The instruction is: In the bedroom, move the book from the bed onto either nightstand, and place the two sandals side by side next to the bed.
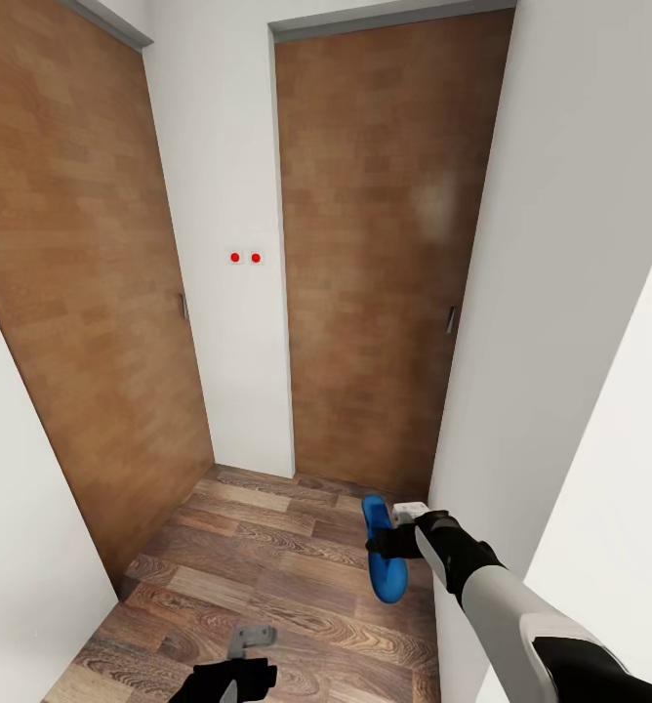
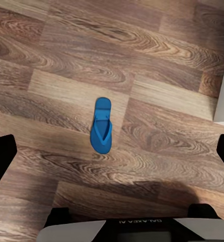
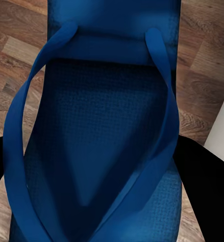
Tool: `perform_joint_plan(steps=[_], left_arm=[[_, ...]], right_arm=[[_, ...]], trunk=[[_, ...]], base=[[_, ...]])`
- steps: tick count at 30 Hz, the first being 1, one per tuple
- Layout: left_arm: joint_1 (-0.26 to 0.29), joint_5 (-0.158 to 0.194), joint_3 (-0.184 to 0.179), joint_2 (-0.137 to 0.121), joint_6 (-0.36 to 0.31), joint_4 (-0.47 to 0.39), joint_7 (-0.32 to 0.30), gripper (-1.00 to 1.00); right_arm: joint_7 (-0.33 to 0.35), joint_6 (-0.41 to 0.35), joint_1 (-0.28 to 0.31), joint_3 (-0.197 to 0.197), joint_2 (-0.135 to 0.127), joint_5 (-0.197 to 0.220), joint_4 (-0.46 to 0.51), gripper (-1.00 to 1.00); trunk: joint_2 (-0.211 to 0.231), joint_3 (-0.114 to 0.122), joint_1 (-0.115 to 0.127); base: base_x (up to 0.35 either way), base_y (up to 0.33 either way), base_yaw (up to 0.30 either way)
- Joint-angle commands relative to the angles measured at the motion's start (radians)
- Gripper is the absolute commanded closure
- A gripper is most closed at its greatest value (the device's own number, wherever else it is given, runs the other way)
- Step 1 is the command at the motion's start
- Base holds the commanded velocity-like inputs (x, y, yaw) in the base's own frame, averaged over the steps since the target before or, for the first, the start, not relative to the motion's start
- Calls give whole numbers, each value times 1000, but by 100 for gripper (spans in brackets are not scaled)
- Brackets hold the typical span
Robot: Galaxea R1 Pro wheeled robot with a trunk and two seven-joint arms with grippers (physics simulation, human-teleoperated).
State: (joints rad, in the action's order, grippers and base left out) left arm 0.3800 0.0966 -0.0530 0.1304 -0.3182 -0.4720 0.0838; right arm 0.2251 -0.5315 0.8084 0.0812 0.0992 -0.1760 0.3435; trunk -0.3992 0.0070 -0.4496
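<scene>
I am in a narrow hallway; the book, the bed and the nightstand are out of view. My right gripper (image 1: pixel 402 539) is shut on a blue sandal (image 1: pixel 387 576), held above the wood floor close to the right wall. In the right wrist view that sandal (image 3: pixel 101 141) lies strap side up between the dark fingers (image 3: pixel 200 176). A second blue sandal (image 2: pixel 101 128) lies flat on the floor under my left gripper (image 2: pixel 112 159), which hangs well above it, open and empty. The left gripper (image 1: pixel 240 669) sits at the lower edge of the head view.
Two closed brown wooden doors (image 1: pixel 370 254) (image 1: pixel 72 293) stand ahead and to the left. Between them is a white wall with two red dots (image 1: pixel 245 258). White walls (image 1: pixel 570 293) hem in both sides. Wood floor (image 1: pixel 267 566) stretches ahead.
</scene>
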Motion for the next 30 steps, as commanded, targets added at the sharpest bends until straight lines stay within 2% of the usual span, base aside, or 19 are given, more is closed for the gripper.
perform_joint_plan(steps=[1,11,18,30], left_arm=[[0,10,-6,-1,-4,-2,8,-100],[0,9,-5,-1,-3,-1,7,-100],[0,9,-5,-1,-2,-2,7,-100],[0,9,-5,-2,-2,-2,7,-100]], right_arm=[[6,-5,0,8,1,-10,2,100],[13,-5,0,3,4,-8,2,100],[83,-5,0,4,11,-9,-1,100],[101,-5,0,3,14,-10,-1,100]], trunk=[[-1,0,0],[-1,0,0],[-1,0,0],[-1,0,0]], base=[[0,0,0],[0,0,0],[0,0,-4],[0,0,-64]])
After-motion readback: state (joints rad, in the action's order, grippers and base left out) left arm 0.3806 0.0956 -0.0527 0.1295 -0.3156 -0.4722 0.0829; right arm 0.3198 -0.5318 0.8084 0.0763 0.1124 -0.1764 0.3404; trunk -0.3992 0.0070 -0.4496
